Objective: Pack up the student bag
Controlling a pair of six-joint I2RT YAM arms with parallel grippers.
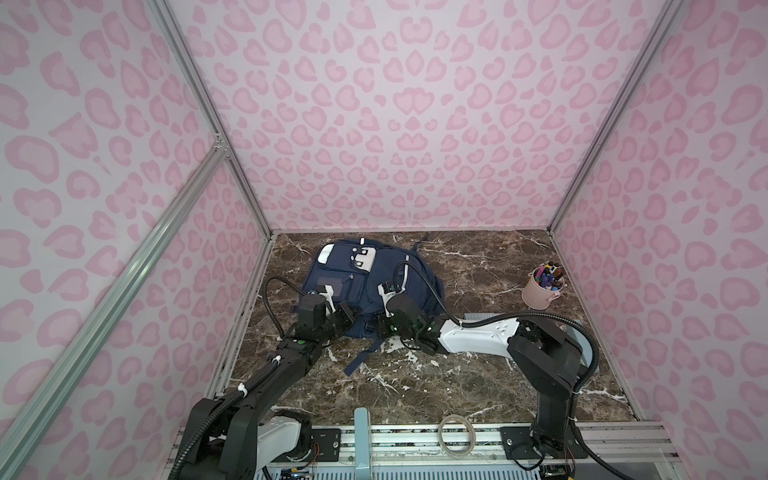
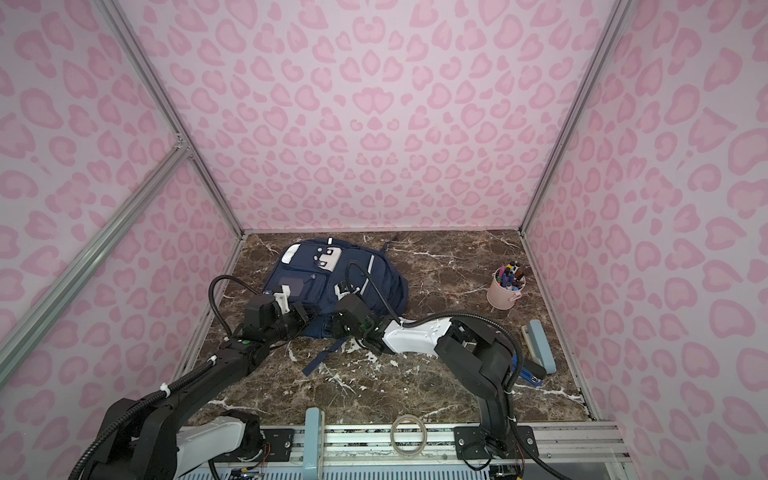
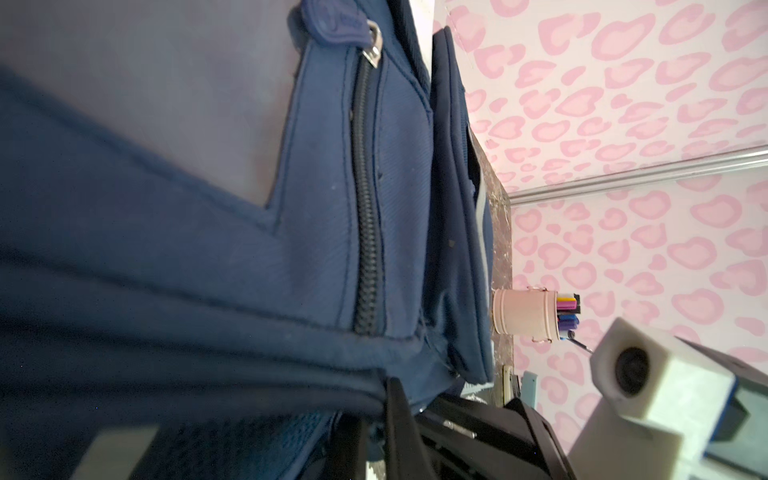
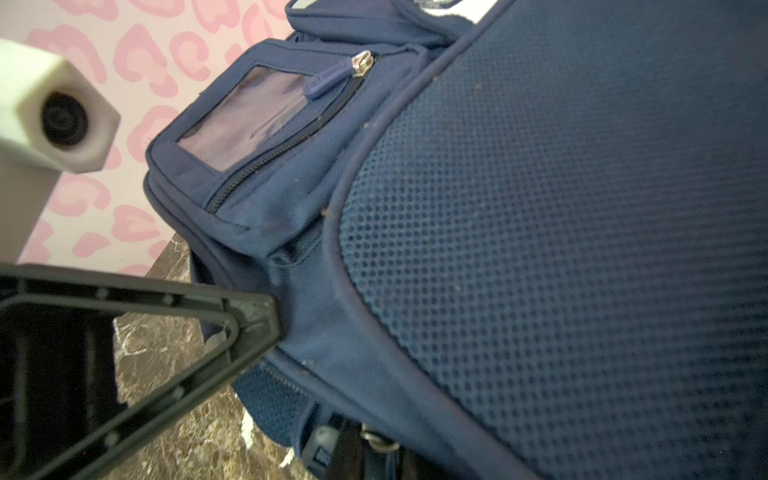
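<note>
Toward the far left corner of the marble table (image 1: 490, 257), the backpack (image 1: 374, 272) lies flat with its front pockets up. Its white patches are at the far end, and a loose strap trails off the near end toward me.

I've got both arms down at that near end. The left gripper (image 1: 347, 316) is at the backpack's near left part. My left wrist camera shows its fingers (image 3: 397, 415) drawn together with a rolled edge of navy fabric running right into them, so I read it as clamped on the backpack. From the right wrist camera I can see that same gripper's tip (image 4: 266, 316) pressed into the cloth, just below the pocket with the clear window (image 4: 257, 120). The zipper (image 3: 368, 208) on that pocket is closed.

The right gripper (image 1: 384, 328) sits just beside the left one, also on the near edge. Its own camera is filled with the backpack's mesh panel (image 4: 561, 249), and the jaws are nearly closed, most likely on the fabric.

Near the right edge, well apart from the backpack, a pink cup of pens (image 1: 542, 293) stands upright. A clear tape ring (image 1: 457, 434) lies on the rail along the near edge. A pale blue flat item (image 2: 540, 345) rests by the right edge, partly behind the right arm.
</note>
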